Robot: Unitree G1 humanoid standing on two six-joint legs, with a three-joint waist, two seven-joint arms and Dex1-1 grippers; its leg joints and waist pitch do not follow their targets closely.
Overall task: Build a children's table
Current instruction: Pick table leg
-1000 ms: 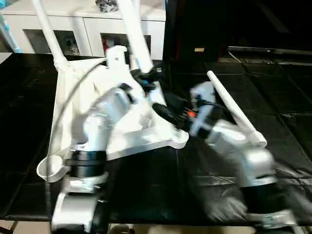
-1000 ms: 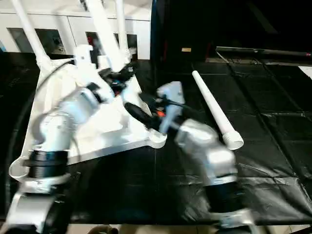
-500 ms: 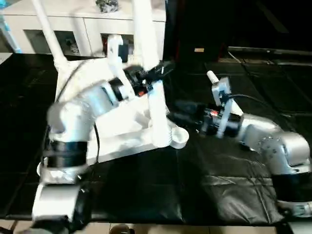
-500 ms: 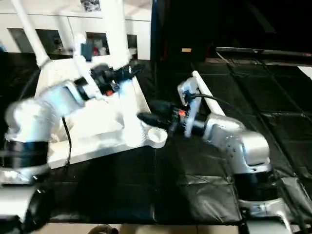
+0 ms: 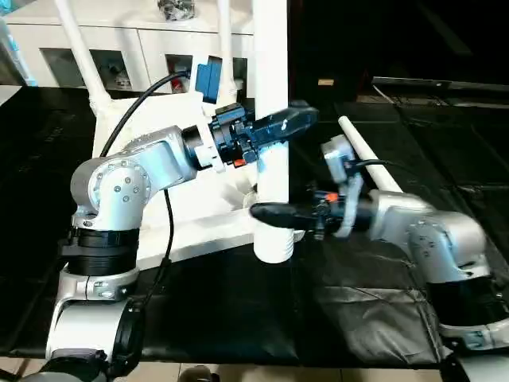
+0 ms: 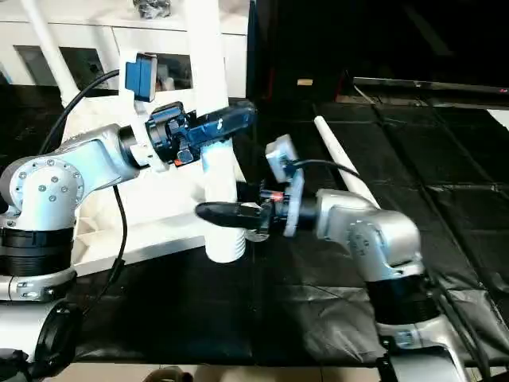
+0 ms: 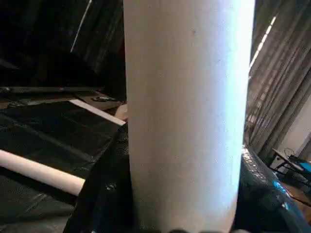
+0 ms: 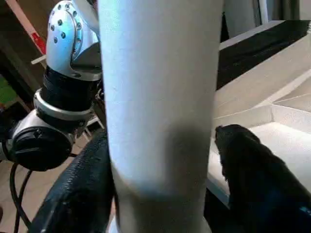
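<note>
The children's table top (image 5: pixel 199 231) lies upside down on the black mat, with two white legs (image 5: pixel 75 44) (image 5: pixel 225 40) standing up from its far corners. My left gripper (image 5: pixel 296 119) is shut on a third leg (image 5: pixel 270 64), holding it upright with its wide end (image 5: pixel 274 247) at the top's near right corner. My right gripper (image 5: pixel 262 213) is closing on the same leg lower down; its black fingers (image 8: pixel 82 194) sit on either side of the leg (image 8: pixel 160 121). A fourth leg (image 5: pixel 370 159) lies loose on the mat to the right.
A white cabinet (image 5: pixel 135 48) with glass-fronted shelves stands behind the table top. Black mat (image 5: pixel 238 318) covers the work table in front and to the right. A black cable (image 5: pixel 131 119) loops from my left arm over the table top.
My left arm has swung the held leg upright over the near right corner. My right arm has moved in and is closing on the upright leg low down.
</note>
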